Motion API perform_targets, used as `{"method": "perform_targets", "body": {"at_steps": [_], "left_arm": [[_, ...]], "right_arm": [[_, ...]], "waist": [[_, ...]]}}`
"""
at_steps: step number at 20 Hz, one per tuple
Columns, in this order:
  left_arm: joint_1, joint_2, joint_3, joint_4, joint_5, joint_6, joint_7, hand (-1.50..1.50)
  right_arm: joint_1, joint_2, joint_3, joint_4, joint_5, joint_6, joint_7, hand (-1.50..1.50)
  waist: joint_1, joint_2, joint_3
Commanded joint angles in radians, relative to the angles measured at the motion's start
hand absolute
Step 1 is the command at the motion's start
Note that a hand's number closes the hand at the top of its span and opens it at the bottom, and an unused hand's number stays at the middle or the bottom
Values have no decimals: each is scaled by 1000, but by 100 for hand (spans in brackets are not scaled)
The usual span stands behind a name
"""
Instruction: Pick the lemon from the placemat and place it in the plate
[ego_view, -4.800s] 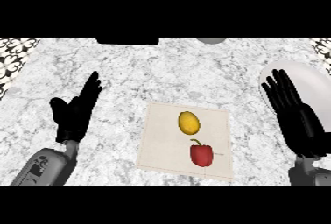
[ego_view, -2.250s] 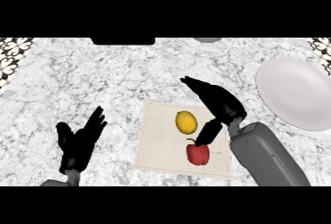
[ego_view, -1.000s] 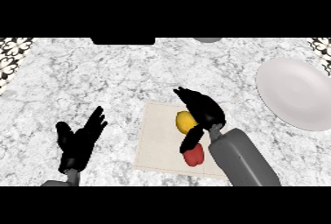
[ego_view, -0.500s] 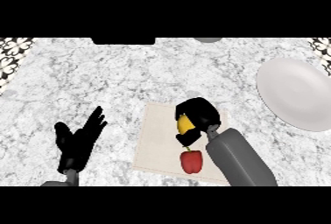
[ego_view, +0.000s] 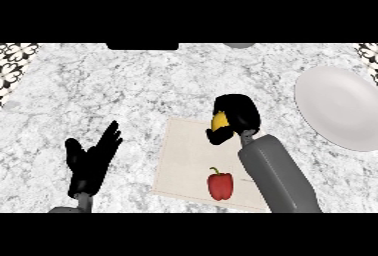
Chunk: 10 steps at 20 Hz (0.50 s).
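Grey-veined marble tabletop (ego_view: 148, 85) carries a cream placemat (ego_view: 188, 160) with a red bell pepper (ego_view: 220, 185) near its lower edge. Above the placemat's upper right part, the right hand (ego_view: 238, 116) curls round the lemon (ego_view: 219, 122), of which only a yellow sliver shows between the black fingers. A white plate (ego_view: 341, 112) lies well apart to the right. The left hand (ego_view: 90, 162) rests at lower left, fingers spread.
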Motion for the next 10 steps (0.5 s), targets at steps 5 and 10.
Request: {"method": "perform_targets", "body": {"at_steps": [5, 10], "left_arm": [[-8, 2, -1, -5, -2, -4, 0, 0], [-19, 4, -26, -10, -8, -25, 7, 0]], "right_arm": [[-189, -14, -255, 42, 178, -364, 545, 150], [-315, -30, -275, 129, 415, -552, 818, 150]], "waist": [[25, 14, -5], [63, 22, -4]]}}
